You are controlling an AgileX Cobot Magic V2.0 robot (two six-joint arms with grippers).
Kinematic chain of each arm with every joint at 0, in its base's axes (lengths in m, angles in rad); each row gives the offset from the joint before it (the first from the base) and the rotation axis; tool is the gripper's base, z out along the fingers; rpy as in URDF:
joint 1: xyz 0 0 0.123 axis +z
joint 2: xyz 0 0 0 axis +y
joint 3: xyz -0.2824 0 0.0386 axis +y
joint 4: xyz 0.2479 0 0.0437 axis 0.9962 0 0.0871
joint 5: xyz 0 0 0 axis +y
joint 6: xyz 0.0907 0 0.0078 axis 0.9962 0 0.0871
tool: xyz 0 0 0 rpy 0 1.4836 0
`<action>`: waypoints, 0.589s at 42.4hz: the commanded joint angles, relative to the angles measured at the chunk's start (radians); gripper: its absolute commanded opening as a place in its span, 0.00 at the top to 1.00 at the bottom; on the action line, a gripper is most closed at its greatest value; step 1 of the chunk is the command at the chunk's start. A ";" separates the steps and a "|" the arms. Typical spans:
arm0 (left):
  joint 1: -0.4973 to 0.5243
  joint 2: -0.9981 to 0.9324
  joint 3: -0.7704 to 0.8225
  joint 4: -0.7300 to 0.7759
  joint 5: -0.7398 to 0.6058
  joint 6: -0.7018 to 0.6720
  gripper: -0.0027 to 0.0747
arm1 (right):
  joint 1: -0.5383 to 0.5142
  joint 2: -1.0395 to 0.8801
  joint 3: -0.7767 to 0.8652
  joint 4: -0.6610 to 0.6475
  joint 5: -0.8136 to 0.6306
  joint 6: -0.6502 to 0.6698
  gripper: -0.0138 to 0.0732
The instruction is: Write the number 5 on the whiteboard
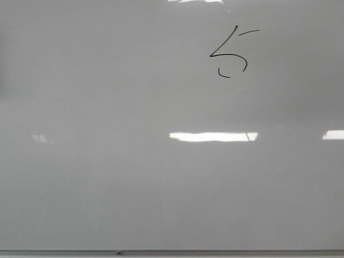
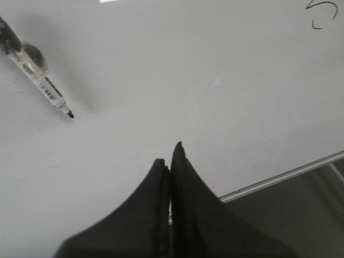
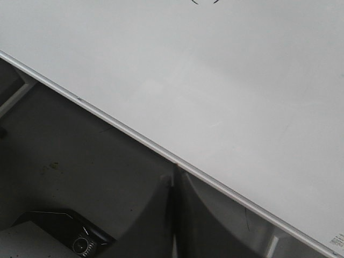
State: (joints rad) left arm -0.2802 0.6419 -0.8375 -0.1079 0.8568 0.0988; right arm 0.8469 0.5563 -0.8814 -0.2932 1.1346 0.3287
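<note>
Apparently finished: 5 drawn on the board, marker laid flat on it well apart from the digit, left gripper and right gripper both pressed closed, empty, parked near the board's edge.

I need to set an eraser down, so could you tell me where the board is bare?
The glossy pale grey whiteboard is bare from the thin black hand-drawn number 5 to its grey metal edge strip. The left wrist view shows a capless marker pen lying elsewhere on it.
</note>
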 commanded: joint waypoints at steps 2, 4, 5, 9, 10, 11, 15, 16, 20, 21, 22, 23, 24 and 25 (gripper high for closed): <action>-0.038 0.001 -0.025 -0.009 -0.069 -0.002 0.99 | -0.007 0.003 -0.030 -0.034 -0.062 0.002 0.92; -0.038 0.001 -0.025 -0.009 -0.069 -0.002 0.99 | -0.007 0.003 -0.030 -0.034 -0.062 0.002 0.92; -0.038 0.001 -0.025 -0.009 -0.069 -0.002 0.99 | -0.007 0.003 -0.030 -0.034 -0.062 0.002 0.92; -0.038 0.001 -0.025 -0.009 -0.069 -0.002 0.99 | -0.007 0.003 -0.030 -0.034 -0.062 0.002 0.92; -0.038 0.001 -0.025 -0.009 -0.069 -0.002 0.99 | -0.007 0.003 -0.030 -0.034 -0.062 0.002 0.92; -0.038 0.001 -0.025 -0.009 -0.069 -0.002 0.99 | -0.007 0.003 -0.030 -0.034 -0.062 0.002 0.92; -0.038 0.001 -0.025 0.017 -0.080 0.000 0.99 | -0.007 0.003 -0.030 -0.034 -0.062 0.002 0.92; -0.038 0.001 -0.025 0.053 -0.093 0.002 0.99 | -0.007 0.003 -0.030 -0.034 -0.062 0.002 0.92; -0.046 -0.034 0.027 0.152 -0.188 0.002 0.99 | -0.007 0.003 -0.030 -0.034 -0.062 0.002 0.92; -0.041 -0.049 0.059 0.169 -0.234 0.002 0.99 | -0.007 0.003 -0.030 -0.034 -0.063 0.002 0.92; -0.034 -0.061 0.081 0.178 -0.265 0.002 0.99 | -0.007 0.003 -0.030 -0.034 -0.062 0.002 0.92; -0.027 -0.079 0.106 0.186 -0.297 0.002 0.99 | -0.007 0.003 -0.030 -0.034 -0.062 0.002 0.92; -0.016 -0.093 0.141 0.190 -0.339 0.002 0.99 | -0.007 0.003 -0.030 -0.034 -0.062 0.002 0.92; -0.001 -0.114 0.169 0.190 -0.372 0.002 0.99 | -0.007 0.003 -0.030 -0.034 -0.062 0.002 0.92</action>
State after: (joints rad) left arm -0.3040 0.5667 -0.7128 0.0513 0.6650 0.0995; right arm 0.8469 0.5563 -0.8814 -0.2955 1.1324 0.3287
